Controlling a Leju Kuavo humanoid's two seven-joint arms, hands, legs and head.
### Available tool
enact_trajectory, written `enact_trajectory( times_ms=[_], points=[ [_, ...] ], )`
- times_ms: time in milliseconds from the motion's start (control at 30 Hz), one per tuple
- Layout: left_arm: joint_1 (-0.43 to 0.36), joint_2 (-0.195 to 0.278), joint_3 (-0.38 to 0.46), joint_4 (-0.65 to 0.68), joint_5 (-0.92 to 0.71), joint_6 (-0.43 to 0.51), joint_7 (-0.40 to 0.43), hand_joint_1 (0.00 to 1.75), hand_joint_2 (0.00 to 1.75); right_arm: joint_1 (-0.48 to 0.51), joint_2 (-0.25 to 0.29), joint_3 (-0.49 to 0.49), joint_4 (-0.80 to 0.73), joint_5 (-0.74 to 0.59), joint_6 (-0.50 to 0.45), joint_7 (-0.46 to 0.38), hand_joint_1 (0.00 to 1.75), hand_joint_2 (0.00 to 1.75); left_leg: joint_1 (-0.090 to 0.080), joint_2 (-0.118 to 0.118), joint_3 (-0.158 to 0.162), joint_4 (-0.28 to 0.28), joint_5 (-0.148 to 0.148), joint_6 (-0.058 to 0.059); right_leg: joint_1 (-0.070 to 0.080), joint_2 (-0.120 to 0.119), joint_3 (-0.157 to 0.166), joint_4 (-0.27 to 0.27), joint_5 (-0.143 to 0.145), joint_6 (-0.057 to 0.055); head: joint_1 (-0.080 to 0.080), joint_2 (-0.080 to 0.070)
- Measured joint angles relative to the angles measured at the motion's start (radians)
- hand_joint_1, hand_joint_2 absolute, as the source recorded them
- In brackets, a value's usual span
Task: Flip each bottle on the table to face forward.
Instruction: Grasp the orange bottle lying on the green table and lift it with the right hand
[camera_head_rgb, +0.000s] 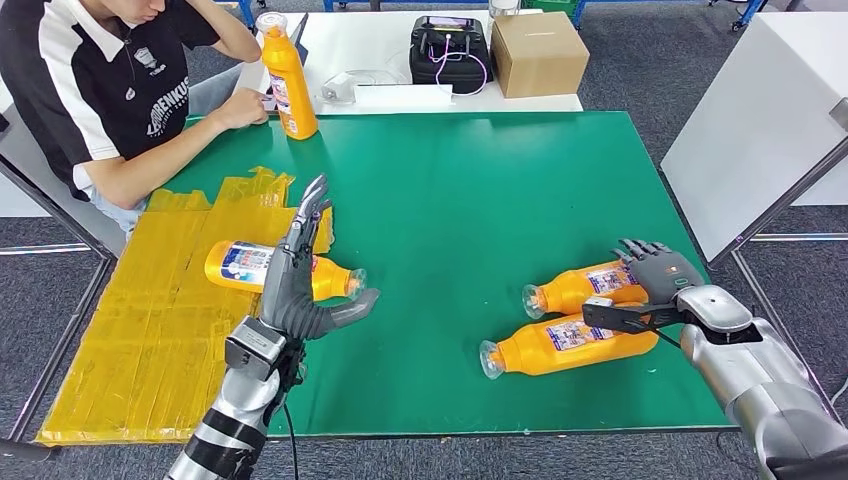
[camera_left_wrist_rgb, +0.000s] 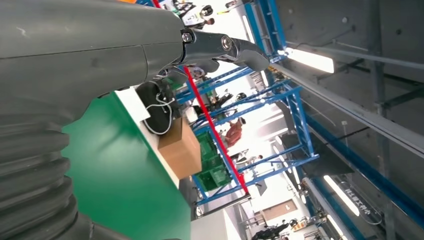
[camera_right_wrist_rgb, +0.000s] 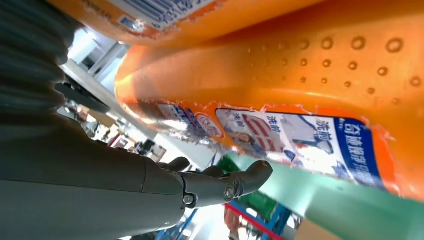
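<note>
Orange bottles: four in all; one standing upright at the far edge of the green worktop by the person; three lying on their sides, one on the left and two on the right, a farther one and a nearer one
Robot hands: two; left hand; right hand
Cardboard boxes: one
Black devices with a cable: one
People: one, seated
Yellow taped patches: one
</note>
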Motion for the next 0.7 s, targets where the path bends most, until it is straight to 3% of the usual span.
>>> enact_trajectory(
  times_ms=[700],
  points=[
    [-0.016, -0.007, 0.0, 0.066, 0.016, 0.007, -0.005, 0.0, 1.75, -0.055, 0.005, 0.038, 0.092, -0.023, 0.038, -0.011, 1.75, 1.75, 0.0, 0.0, 0.004, 0.001, 0.0, 0.001, 0.0, 0.0, 0.006, 0.0, 0.0, 0.001, 0.0, 0.0]
  ],
)
